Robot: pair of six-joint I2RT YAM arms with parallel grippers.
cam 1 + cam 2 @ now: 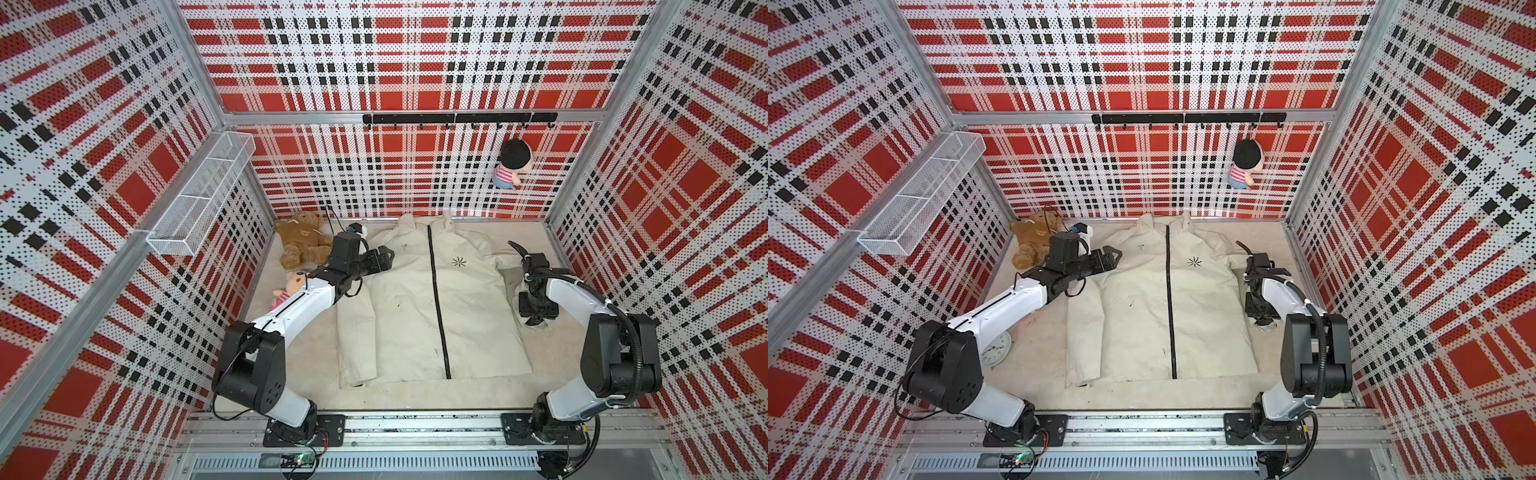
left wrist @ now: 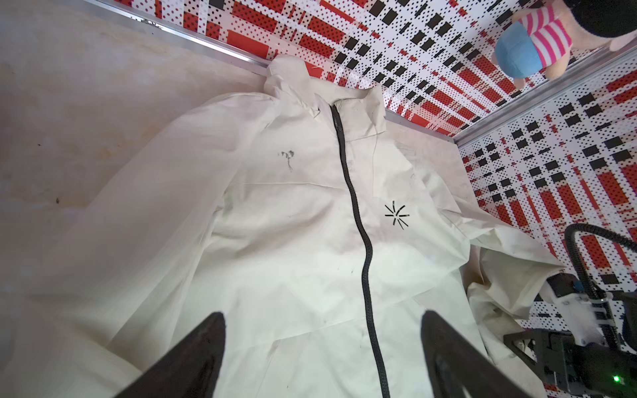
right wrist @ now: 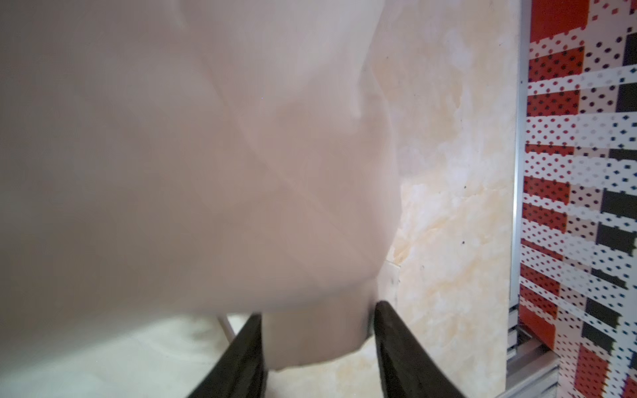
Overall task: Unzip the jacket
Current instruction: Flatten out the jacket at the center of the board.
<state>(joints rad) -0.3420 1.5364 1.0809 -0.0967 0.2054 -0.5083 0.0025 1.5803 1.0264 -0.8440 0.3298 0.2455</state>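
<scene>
Plaid cell (image 1: 415,62); left end effector (image 2: 322,313) agape, empty; right end effector (image 3: 317,310) astride blurred jacket (image 3: 172,172); grip unclear

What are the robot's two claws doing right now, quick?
Left gripper: open, holding nothing, above the cream fabric jacket.
Right gripper: jaws around the jacket's sleeve end; a firm grip cannot be told.

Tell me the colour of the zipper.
Black. The zipper of the jacket shows best in the left wrist view.
</scene>
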